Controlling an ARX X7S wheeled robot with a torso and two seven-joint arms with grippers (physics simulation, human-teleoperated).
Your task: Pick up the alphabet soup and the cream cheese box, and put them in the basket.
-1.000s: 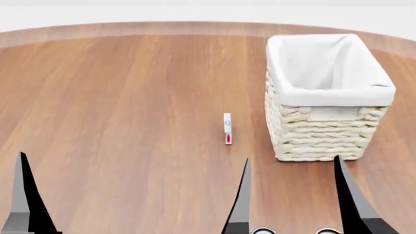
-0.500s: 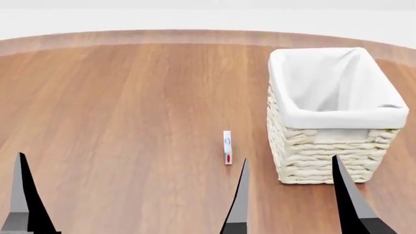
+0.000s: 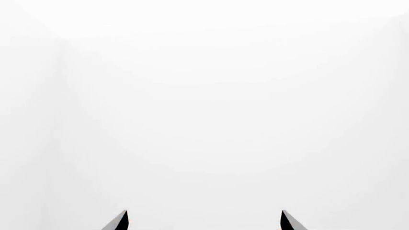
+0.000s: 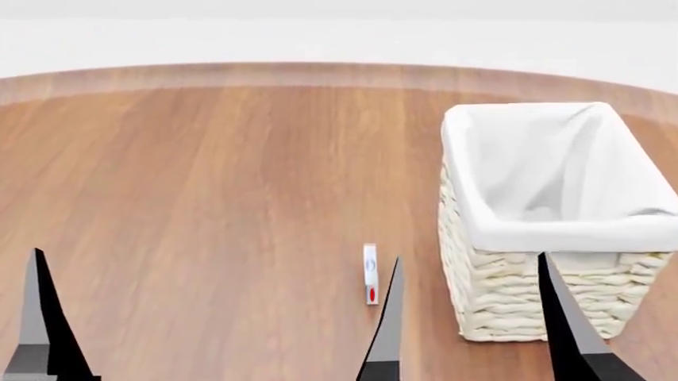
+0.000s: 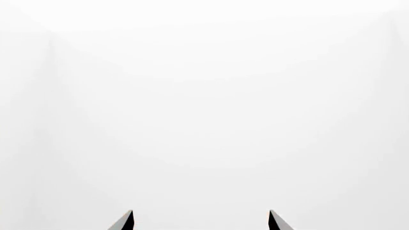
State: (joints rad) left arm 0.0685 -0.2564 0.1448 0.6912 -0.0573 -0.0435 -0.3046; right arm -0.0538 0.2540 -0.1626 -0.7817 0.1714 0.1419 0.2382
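The cream cheese box (image 4: 370, 274) lies flat on the brown table (image 4: 212, 198), thin side up, with its red mark at the end nearest the robot. It sits just beside the inner finger of the right gripper (image 4: 471, 317), on the far side of that tip. The basket (image 4: 551, 230) stands upright just past the right fingers (image 4: 388, 325), and its near wall shows between them. The box and the basket are near each other but not touching, so the trip from one to the other looks short.

The right fingers are spread wide with nothing between them. That makes sense, because nothing has been picked up yet. The right wrist view shows the two tips (image 5: 126, 221) wide apart and only white beyond them, so I think the hand points forward, not down at the table.

Only one finger of the left gripper (image 3: 203, 221) shows in the head view, far from the box. In the left wrist view its two tips (image 3: 121, 221) are wide apart with nothing held.

I cannot see the alphabet soup anywhere. The basket looks empty, as far as its inside shows. I think the box is the first job, and the right hand is closest to it.
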